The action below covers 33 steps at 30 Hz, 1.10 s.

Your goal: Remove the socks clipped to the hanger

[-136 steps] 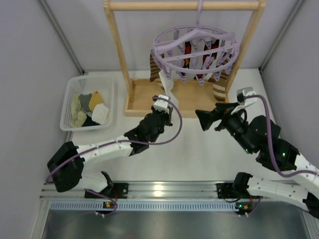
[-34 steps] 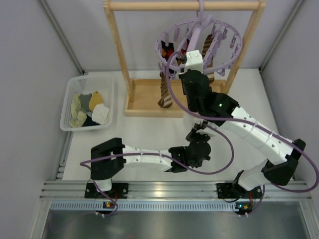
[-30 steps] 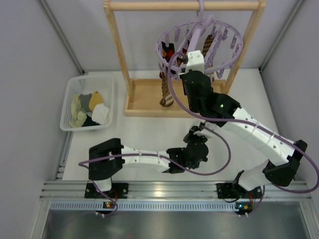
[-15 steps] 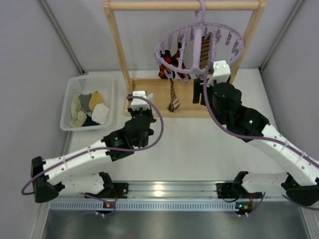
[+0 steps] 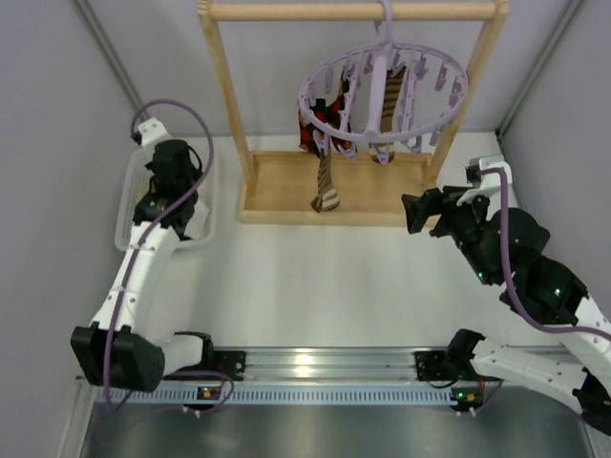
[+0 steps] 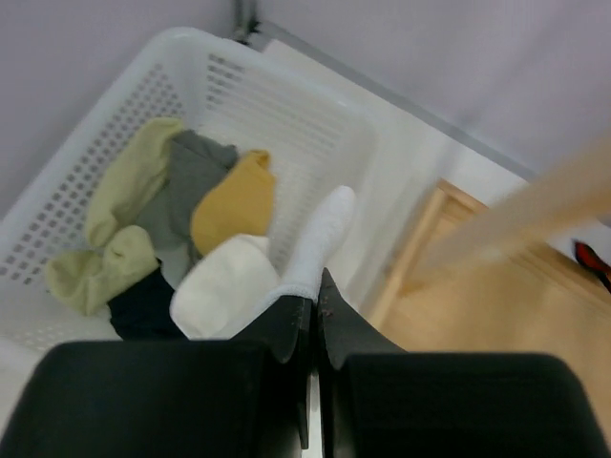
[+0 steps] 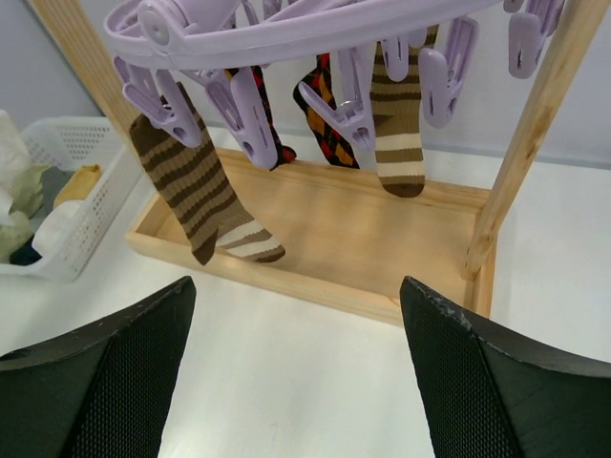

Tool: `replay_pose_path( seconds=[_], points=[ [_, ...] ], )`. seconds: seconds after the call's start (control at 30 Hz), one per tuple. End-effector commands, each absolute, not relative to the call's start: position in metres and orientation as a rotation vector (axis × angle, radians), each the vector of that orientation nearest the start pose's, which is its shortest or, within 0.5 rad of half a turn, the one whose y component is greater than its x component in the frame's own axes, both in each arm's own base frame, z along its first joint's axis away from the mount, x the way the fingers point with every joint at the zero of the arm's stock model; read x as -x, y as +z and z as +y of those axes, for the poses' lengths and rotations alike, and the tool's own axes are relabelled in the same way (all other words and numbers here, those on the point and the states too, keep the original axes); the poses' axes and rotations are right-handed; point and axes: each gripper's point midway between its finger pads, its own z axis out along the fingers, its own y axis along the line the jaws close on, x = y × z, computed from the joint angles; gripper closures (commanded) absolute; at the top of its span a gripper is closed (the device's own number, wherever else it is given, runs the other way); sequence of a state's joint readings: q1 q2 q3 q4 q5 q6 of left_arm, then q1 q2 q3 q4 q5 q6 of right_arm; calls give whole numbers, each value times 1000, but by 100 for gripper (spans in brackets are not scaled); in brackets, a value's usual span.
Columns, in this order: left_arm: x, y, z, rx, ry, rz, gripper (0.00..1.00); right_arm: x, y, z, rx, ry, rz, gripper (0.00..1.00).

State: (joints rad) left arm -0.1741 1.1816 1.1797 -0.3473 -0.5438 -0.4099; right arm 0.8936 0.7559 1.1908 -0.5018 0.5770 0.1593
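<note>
Wood rack (image 5: 224, 105) on surface (image 5: 315, 277) holds hanger (image 7: 286, 27); striped socks (image 7: 205, 205) and argyle sock (image 7: 329, 119) hang clipped under it. Basket (image 6: 286, 105) at left. Over basket, left pincer (image 6: 313, 303) pinched closed on white sock (image 6: 320, 239). By rack, right pincer (image 7: 296, 286) wide open, empty, apart from hanger.

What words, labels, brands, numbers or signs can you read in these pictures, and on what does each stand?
None: no view shows readable text.
The hanger, the socks clipped to it, the wooden rack, the white basket, the white sock in the left gripper, the left arm and the right arm carry no legible print.
The socks show only stripes and diamonds.
</note>
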Motion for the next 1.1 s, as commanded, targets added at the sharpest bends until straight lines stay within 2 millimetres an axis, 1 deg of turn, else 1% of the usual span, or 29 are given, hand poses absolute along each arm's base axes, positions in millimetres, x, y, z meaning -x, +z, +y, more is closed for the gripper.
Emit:
replay_pose_path(
  seconds=[0.0, 0.03, 0.07, 0.1, 0.13, 0.17, 0.2, 0.23, 0.27, 0.33, 0.37, 0.43, 0.47, 0.53, 0.57, 0.6, 0.63, 0.67, 0.7, 0.73, 0.77, 0.8, 0.83, 0.87, 0.93, 0.97, 1.0, 1.03, 1.07],
  points=[
    [-409, 286, 48, 672, 33, 1858, 100, -215, 393, 127, 172, 350, 1632, 16],
    [-419, 278, 48, 667, -5, 1890, 100, -211, 392, 123, 169, 356, 1625, 16],
    [-426, 281, 55, 684, -17, 1887, 100, -210, 392, 120, 164, 357, 1619, 16],
    [-430, 274, 68, 722, -12, 1894, 100, -209, 392, 118, 159, 359, 1611, 15],
    [-437, 259, 73, 745, -5, 1926, 96, -206, 390, 114, 154, 363, 1603, 15],
    [-440, 254, 82, 774, 14, 1926, 89, -205, 389, 112, 152, 358, 1601, 15],
    [-444, 253, 84, 775, 16, 1929, 79, -204, 388, 111, 154, 356, 1602, 15],
    [-447, 245, 86, 771, 28, 1950, 38, -203, 388, 110, 156, 354, 1604, 15],
    [-448, 245, 89, 781, 46, 1947, 23, -202, 385, 107, 165, 342, 1614, 15],
    [-446, 246, 91, 792, 63, 1942, 1, -201, 384, 106, 169, 332, 1623, 14],
    [-443, 254, 91, 791, 58, 1923, 1, -201, 381, 105, 175, 321, 1632, 15],
    [-438, 259, 86, 779, 31, 1915, 1, -200, 379, 102, 168, 318, 1636, 14],
    [-434, 272, 81, 758, -2, 1894, 1, -200, 378, 101, 160, 318, 1634, 14],
    [-428, 281, 59, 694, -114, 1896, 1, -200, 376, 100, 152, 320, 1632, 14],
    [-426, 289, 42, 634, -158, 1894, 1, -200, 374, 100, 151, 318, 1635, 14],
    [-420, 304, 23, 557, -213, 1880, 1, -201, 370, 101, 154, 314, 1640, 14],
    [-420, 310, -10, 423, -264, 1880, 1, -201, 370, 102, 154, 316, 1641, 14],
    [-416, 315, -37, 322, -327, 1874, 1, -201, 368, 102, 156, 312, 1645, 13],
    [-408, 328, -69, 191, -436, 1848, 1, -202, 365, 103, 158, 310, 1652, 13],
    [-402, 334, -92, 65, -496, 1820, 1, -202, 363, 103, 153, 311, 1657, 13],
    [-396, 335, -122, -57, -579, 1760, 1, -202, 362, 102, 144, 310, 1659, 13],
    [-383, 347, -135, -135, -621, 1696, 1, -202, 361, 103, 145, 310, 1663, 13],
    [-371, 326, -154, -225, -660, 1703, 1, -201, 359, 104, 152, 320, 1667, 13],
    [-369, 347, -163, -284, -675, 1575, 1, -200, 359, 105, 155, 331, 1667, 13],
    [-354, 350, -179, -366, -708, 1491, 1, -197, 360, 107, 177, 353, 1663, 13],
    [-352, 335, -183, -386, -717, 1493, 1, -196, 360, 108, 185, 358, 1661, 13],
    [-350, 345, -186, -411, -711, 1417, 1, -194, 362, 108, 186, 372, 1652, 13],
    [-346, 343, -192, -448, -732, 1389, 1, -192, 364, 110, 202, 387, 1645, 13],
    [-344, 325, -193, -455, -738, 1397, 1, -191, 366, 112, 206, 401, 1635, 13]
  ],
)
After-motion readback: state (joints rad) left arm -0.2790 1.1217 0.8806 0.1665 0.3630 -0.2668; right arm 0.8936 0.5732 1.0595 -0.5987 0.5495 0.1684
